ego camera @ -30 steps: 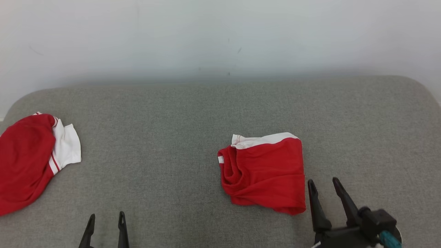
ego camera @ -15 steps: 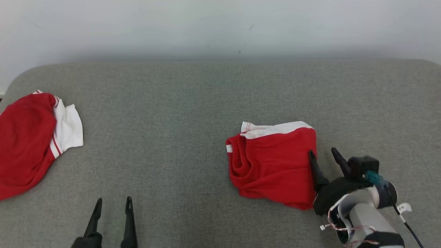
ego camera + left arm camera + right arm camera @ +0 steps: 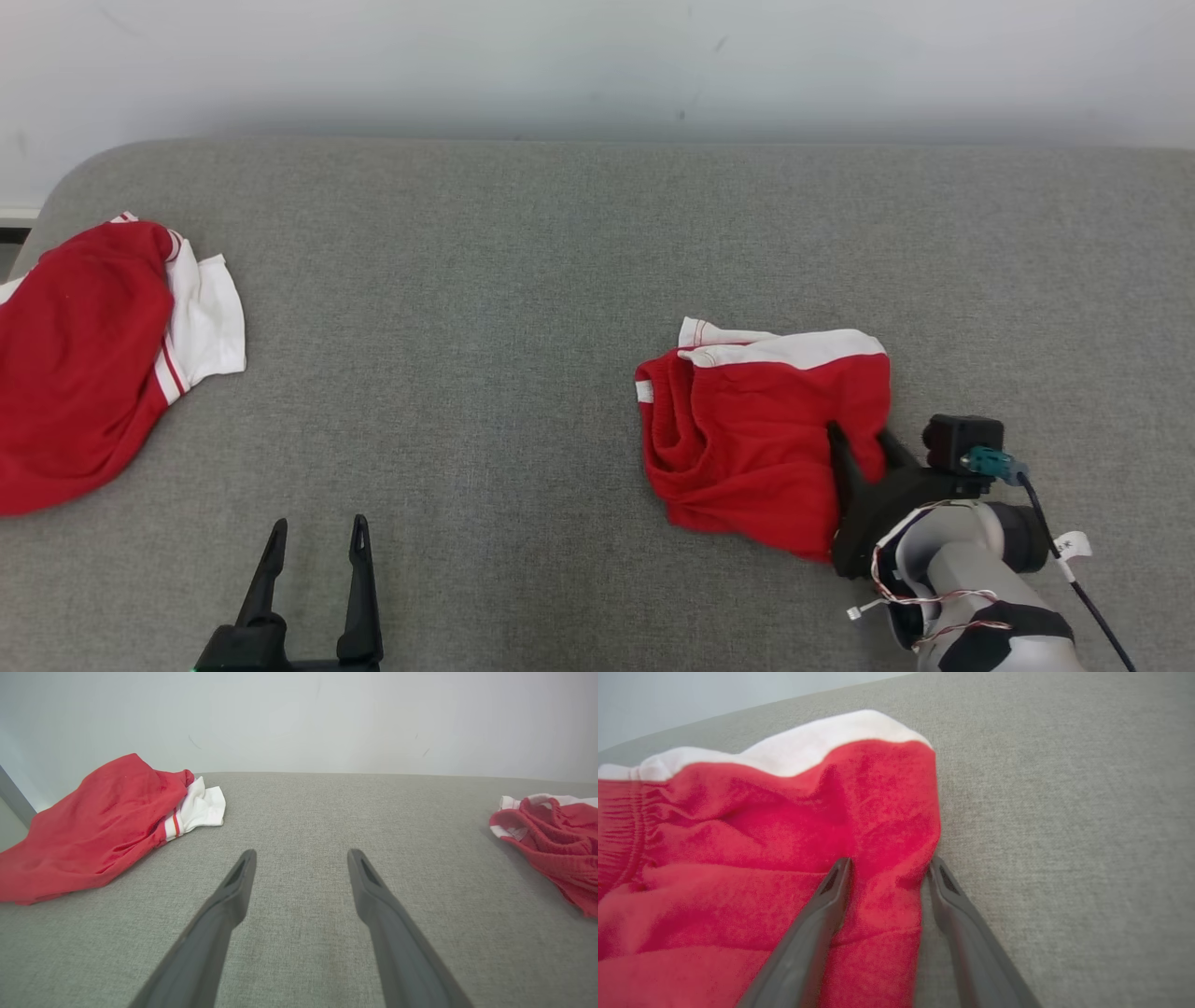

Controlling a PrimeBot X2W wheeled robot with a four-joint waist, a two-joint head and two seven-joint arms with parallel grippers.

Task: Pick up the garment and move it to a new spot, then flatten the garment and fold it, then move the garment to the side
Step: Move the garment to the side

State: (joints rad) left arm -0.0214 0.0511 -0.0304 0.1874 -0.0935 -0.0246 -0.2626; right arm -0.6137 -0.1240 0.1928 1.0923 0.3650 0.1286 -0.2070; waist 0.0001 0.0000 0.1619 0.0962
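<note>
The garment (image 3: 756, 429), red with a white band along its far edge, lies crumpled on the grey cushion right of centre; it also shows in the left wrist view at the right edge (image 3: 551, 835). My right gripper (image 3: 859, 437) sits at its right edge. In the right wrist view the two fingers straddle a raised fold of the red cloth (image 3: 761, 835), one finger on the cloth, the other at its border, with the gripper (image 3: 890, 861) still open. My left gripper (image 3: 318, 523) is open over bare cushion near the front, its fingers (image 3: 233, 891) spread wide.
A second red and white garment (image 3: 84, 355) lies heaped at the cushion's far left (image 3: 103, 821). The grey cushion (image 3: 485, 308) stretches wide between the two, with a pale wall behind it.
The head camera has shifted. My right gripper has come forward from beside the garment's near right corner onto its right edge, and its fingers have narrowed a little. The left gripper stays open.
</note>
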